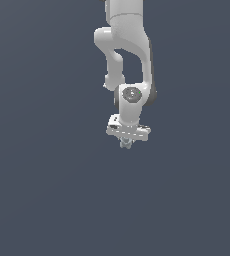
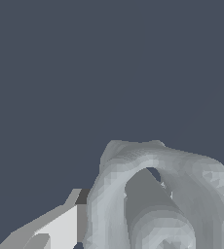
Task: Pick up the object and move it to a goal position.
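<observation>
Object (image 1: 126,143) sits tucked under the white gripper (image 1: 127,142), a little below the middle of the exterior view.

From the exterior view, the white arm (image 1: 129,55) comes down from the top centre of the frame, and the gripper's bar lies crosswise just above the small pale bluish-grey lump, which shows only as a knobbly bit below the bar, narrower than it. In the wrist view the object (image 2: 158,194) fills the lower right of the frame as a looping, lumpy grey form with a dark hole through it, and one pale finger (image 2: 60,226) lies against its side at lower left. The fingers look clamped on the object. Behind everything is plain dark slate-blue.
</observation>
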Robot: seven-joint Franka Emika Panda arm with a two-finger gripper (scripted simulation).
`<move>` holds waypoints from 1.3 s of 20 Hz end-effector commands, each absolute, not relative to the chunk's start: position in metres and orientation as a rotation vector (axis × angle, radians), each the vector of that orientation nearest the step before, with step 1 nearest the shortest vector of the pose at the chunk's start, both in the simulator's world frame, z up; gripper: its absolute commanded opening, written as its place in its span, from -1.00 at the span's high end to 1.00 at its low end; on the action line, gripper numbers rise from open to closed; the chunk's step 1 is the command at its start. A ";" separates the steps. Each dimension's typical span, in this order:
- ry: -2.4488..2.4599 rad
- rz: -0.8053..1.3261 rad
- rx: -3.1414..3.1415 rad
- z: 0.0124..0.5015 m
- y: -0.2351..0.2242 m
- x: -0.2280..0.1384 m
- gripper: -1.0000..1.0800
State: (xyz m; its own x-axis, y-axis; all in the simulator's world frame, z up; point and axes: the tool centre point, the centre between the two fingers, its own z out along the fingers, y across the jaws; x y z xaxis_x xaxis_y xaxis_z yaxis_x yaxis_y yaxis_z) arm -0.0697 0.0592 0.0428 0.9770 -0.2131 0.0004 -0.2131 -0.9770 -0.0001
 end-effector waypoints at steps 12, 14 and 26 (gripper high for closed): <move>0.336 -0.002 -3.123 0.045 0.060 -0.069 1.00; 0.336 -0.002 -3.123 0.049 0.062 -0.068 1.00; 0.337 -0.002 -3.124 0.115 0.094 -0.048 1.00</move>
State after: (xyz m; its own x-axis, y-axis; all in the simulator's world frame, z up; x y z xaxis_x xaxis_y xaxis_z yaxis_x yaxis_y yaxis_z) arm -0.0512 0.0885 0.1032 0.9770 -0.2133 0.0006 -0.2133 -0.9770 0.0002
